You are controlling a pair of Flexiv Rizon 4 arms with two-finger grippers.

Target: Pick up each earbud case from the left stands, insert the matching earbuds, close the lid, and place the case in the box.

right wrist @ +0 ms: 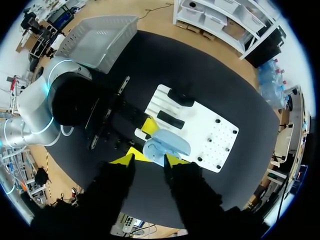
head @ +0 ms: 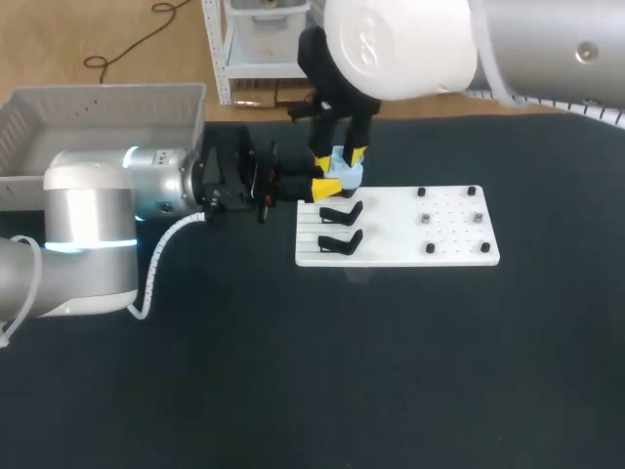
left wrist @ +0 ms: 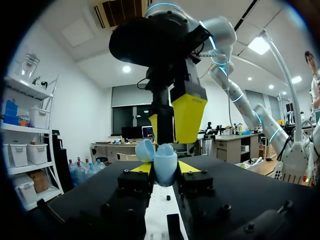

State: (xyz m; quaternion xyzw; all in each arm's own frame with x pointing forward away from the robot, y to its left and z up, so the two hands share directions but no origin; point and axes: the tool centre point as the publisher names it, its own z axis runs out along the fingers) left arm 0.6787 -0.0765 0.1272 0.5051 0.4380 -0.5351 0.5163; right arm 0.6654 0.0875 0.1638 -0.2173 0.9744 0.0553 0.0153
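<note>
You are clamping the open blue case (left wrist: 165,161) in your left gripper (left wrist: 165,169), over the far left of the white board (head: 400,249). Your right gripper (right wrist: 149,159) is hovering just above, fingers apart, so next you are probably pushing the lid (left wrist: 144,149) shut

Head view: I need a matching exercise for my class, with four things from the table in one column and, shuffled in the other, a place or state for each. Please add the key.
Things
1. pale blue earbud case
2. grey plastic box
3. two black stands
4. right pincer

Places and states
a. empty, on the white board
b. at the far left, behind the left arm
c. just above the case
d. lid open, gripped by the left pincer

Pairs: 1-d, 2-b, 3-a, 4-c
</note>
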